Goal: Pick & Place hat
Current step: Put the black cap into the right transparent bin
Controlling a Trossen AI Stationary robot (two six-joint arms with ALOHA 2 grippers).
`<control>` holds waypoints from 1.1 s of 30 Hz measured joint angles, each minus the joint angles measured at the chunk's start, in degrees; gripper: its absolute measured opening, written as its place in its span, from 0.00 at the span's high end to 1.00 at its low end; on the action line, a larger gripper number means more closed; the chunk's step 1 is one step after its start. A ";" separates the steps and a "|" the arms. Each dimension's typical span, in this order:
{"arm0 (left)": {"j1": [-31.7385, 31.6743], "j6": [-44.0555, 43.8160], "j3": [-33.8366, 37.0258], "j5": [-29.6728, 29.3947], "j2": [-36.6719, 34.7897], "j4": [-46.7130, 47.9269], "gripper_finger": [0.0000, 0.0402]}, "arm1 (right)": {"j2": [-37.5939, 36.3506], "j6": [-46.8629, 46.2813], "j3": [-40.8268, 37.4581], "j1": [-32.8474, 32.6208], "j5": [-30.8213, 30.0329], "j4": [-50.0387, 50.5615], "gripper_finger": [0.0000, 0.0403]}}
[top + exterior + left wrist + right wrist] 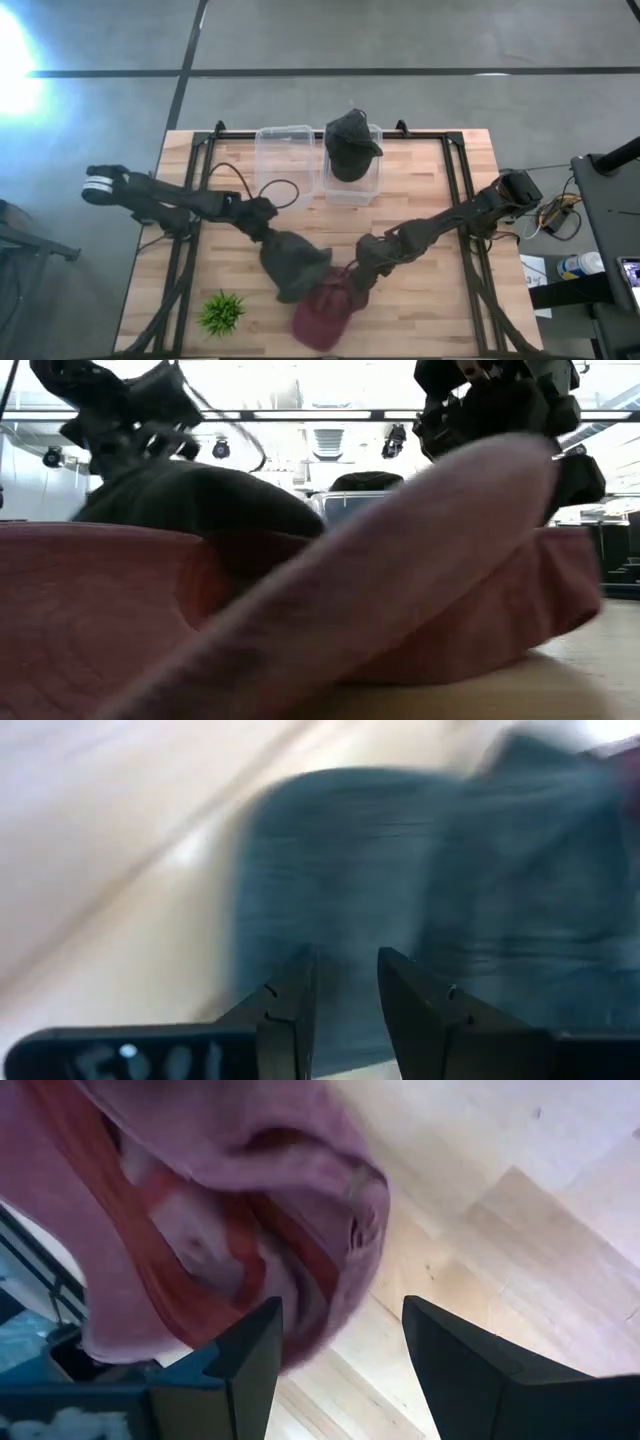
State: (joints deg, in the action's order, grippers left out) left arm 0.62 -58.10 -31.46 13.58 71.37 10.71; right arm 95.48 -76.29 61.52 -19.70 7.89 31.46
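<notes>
Three hats on the table point(440, 180): a black hat point(350, 146) sitting in the right-hand clear bin point(372, 185), a dark grey hat point(293, 265) near the front middle, and a maroon hat point(322, 313) just in front of it, the two overlapping at the edge. Two clear bins total; the left bin point(285, 150) sits beside the other at the back of the table. One small green plant point(222, 312) at the front left, well apart from the bins. Left gripper point(345, 1005) is down at the back edge of the grey hat; fingers sit with a narrow gap between them and the grey fabric fills the wrist view behind, can't tell if any cloth is pinched. Right gripper point(340, 1355) is at the back right of the maroon hat, fingers about half open, one finger point(250, 1355) against the maroon cloth, the other over bare wood. Low view is mostly filled by the maroon hat point(300, 610), grey hat point(200, 500) behind it, both arms coming in from above.
</notes>
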 joint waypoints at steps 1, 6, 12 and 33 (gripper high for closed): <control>0.36 -0.32 0.00 0.29 0.64 -3.27 0.75 | -0.59 0.00 0.00 0.05 -0.59 0.02 0.50; 0.88 -0.36 -1.81 0.93 0.40 -5.61 0.75 | -3.38 -0.21 0.00 1.26 -3.61 0.03 0.50; 1.91 4.05 -6.21 -0.08 -3.44 12.88 0.75 | -5.53 0.03 0.00 5.61 -4.87 -1.27 0.50; 6.38 3.43 -1.90 -21.51 -6.02 21.79 0.75 | 0.56 2.83 -0.02 10.10 1.63 -15.34 0.50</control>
State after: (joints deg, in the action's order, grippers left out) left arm 7.00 -54.68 -33.37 -7.93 65.35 32.51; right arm 96.05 -73.46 61.49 -9.61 9.52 16.13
